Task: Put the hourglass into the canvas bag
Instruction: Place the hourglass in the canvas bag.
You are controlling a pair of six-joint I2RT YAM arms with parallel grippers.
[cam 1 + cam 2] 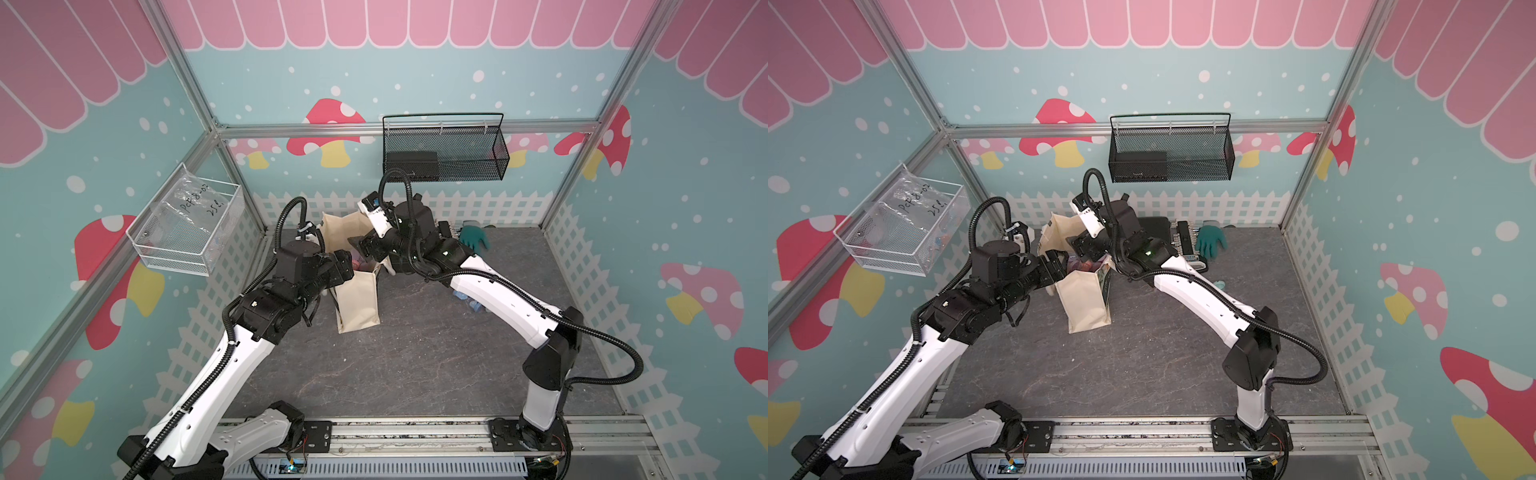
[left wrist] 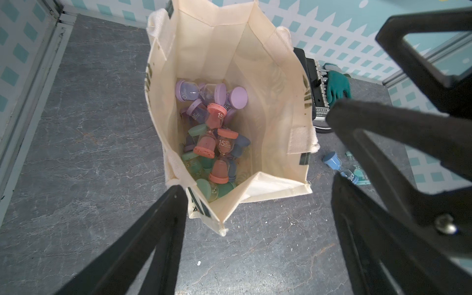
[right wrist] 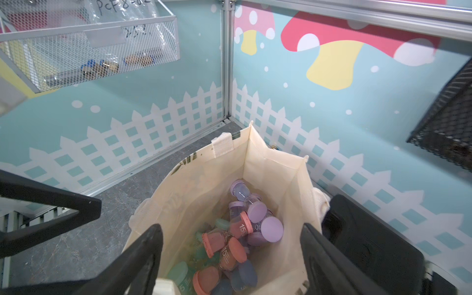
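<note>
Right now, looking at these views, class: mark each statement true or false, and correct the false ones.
1. The bag stands upright with its mouth open. True.
2. The bag is empty. False: it holds many hourglasses.
3. A blue hourglass lies on the table outside the bag. True.
4. The right tool grips an hourglass. False: it is open and empty, above the bag.
5. The glove is red. False: it is green.
</note>
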